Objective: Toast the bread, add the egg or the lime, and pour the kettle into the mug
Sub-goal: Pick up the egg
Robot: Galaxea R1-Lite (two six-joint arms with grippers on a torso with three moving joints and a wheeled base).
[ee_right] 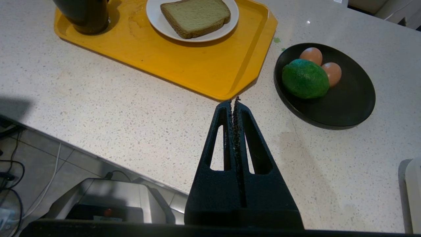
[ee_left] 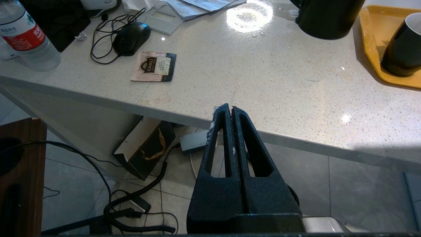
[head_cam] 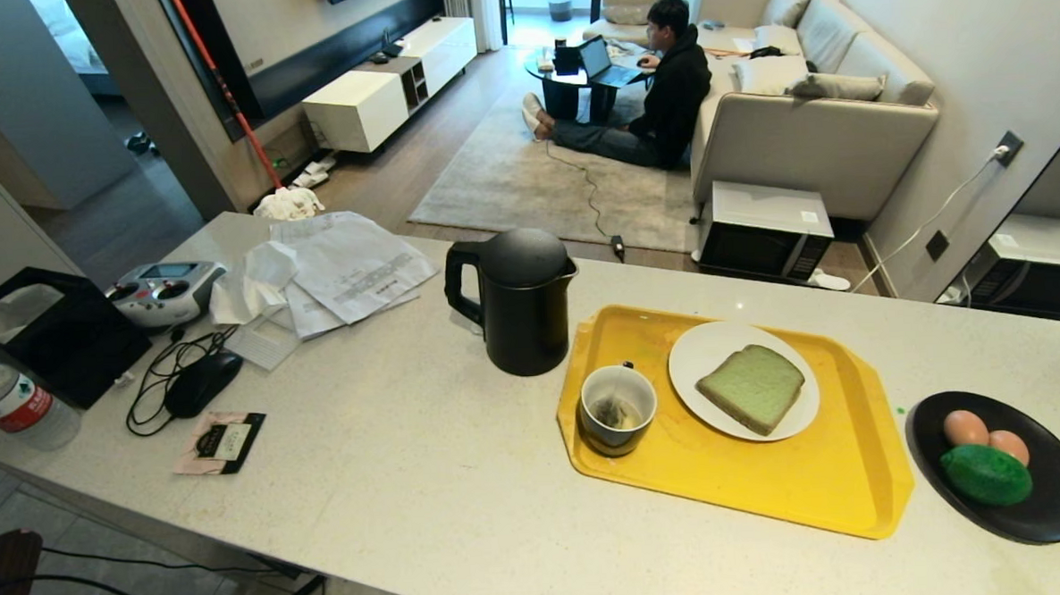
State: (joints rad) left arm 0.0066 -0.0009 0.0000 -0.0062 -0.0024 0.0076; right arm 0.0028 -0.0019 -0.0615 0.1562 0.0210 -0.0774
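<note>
Yellow tray just ahead of right tool: bread untoasted on white plate, mug unfilled. Lime, eggs on black plate beside tool. Kettle upright, far ahead of left tool. Both tools clamped closed, empty, at tabletop edge. Nothing done yet.

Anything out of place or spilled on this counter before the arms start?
Mostly tidy. The mug on the yellow tray already holds a tea bag, a wet-looking smear shows on the tray beside it, and a small green crumb lies by the black plate.
</note>
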